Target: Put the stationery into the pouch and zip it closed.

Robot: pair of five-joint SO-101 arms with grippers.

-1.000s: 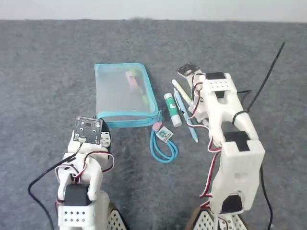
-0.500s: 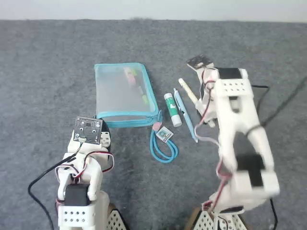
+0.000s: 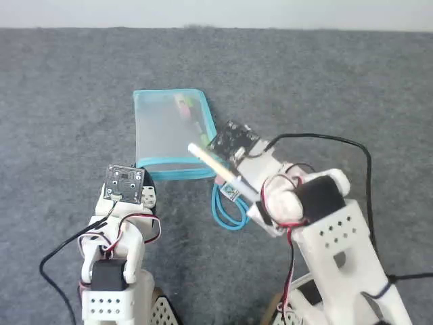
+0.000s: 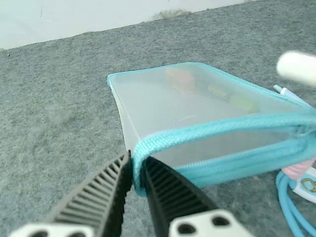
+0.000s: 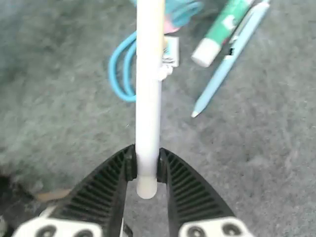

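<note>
**As the left gripper [image 4: 137,165] pins the translucent teal-edged zip pouch [image 3: 169,132], the right gripper [image 5: 146,157] holds a slim white pen [image 3: 213,161] at its mouth**

Where the left gripper's jaws are pressed together on the teal binding, at the pouch's near left corner, that lip stands above the lower zip tape. The pouch lies about mid-surface, with 2 coloured items [image 3: 189,115] inside. The right gripper's jaws are clamped on 1 end of the pen. Its long axis runs away from the gripper toward the surface's far left corner, with the free tip over the pouch's near right corner. Cannot tell whether the tip is inside. Judgement: the next move is a push along that axis, under the raised lip. A green-and-white glue stick [image 5: 222,29] and a pale blue pen [image 5: 232,59] lie beside the blue cord loop [image 3: 226,210].
</note>
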